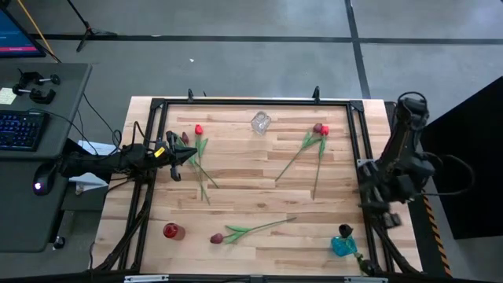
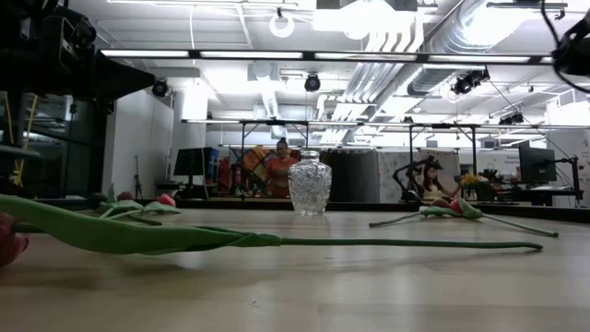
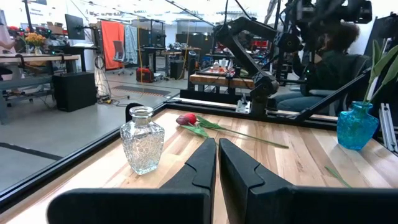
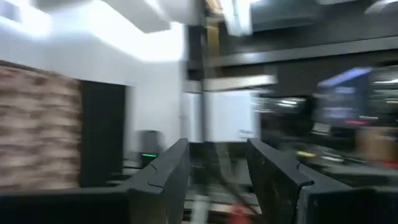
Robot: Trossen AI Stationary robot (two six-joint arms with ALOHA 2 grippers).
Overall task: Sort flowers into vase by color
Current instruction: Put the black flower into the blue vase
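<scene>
Tulips (image 1: pixel 313 152) scattered loose on bench (image 1: pixel 251 244); clear vase (image 1: pixel 260 123) empty. Left claw (image 1: pixel 174 159) closed, gripping nothing; right claw (image 4: pixel 217 171) open, off the right edge.

A glass vase (image 1: pixel 261 123) is set at the table's (image 1: pixel 251 189) far middle. Two flowers (image 1: pixel 197 161) are laid at its left and two flowers (image 1: pixel 310 149) at its right. One flower (image 1: pixel 250 229) is laid near the front edge, between a small vase (image 1: pixel 173 231) and a corner vase (image 1: pixel 343 244).
</scene>
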